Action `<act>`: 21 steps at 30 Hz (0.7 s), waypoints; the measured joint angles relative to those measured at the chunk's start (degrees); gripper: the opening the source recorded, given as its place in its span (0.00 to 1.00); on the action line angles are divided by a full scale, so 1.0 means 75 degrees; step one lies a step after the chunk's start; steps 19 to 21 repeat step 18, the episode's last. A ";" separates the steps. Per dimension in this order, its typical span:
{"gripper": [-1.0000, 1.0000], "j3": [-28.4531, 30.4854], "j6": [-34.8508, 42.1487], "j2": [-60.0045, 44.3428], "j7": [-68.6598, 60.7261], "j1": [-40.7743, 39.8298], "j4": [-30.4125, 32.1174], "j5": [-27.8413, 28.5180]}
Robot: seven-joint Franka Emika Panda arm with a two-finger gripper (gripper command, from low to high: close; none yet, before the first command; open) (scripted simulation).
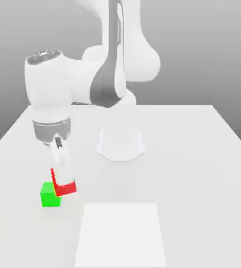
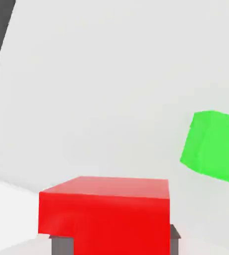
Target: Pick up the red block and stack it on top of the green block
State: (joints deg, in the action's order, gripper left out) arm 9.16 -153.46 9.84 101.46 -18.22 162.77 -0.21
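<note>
A robot arm's claw (image 1: pixel 63 175) grips a bright red cube (image 1: pixel 65 189) above a pale table (image 1: pixel 190 178), the cube slightly tilted and partly overlapping a green cube (image 1: pixel 50 195) in the exterior view, where the green one sits toward the left. Nearer the camera, a flat white square (image 1: pixel 121 235) lies on the tabletop, to the exterior view's right of both cubes. Behind the table's far edge, a plain gray backdrop (image 1: pixel 196 47) fades from light to dark.

Green block (image 1: pixel 50 195) stands close beside the claw (image 1: pixel 65 178); table's right (image 1: pixel 196 172) lies open.
</note>
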 joint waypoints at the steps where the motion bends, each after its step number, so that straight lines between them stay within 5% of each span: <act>1: 0.00 0.0037 0.0002 0.0097 0.0437 -0.0177 0.0096 0.0111; 7: 0.00 0.0045 -0.0261 0.0226 0.2529 -0.1221 0.0530 0.0657; 13: 0.00 0.0012 -0.1698 -0.1256 0.2259 -0.1157 0.0496 0.0127; 14: 1.00 -0.0066 -0.1884 -0.1453 0.2139 -0.1201 0.0490 -0.0042; 21: 1.00 -0.0066 -0.1884 -0.1453 0.2139 -0.1214 0.0490 -0.0042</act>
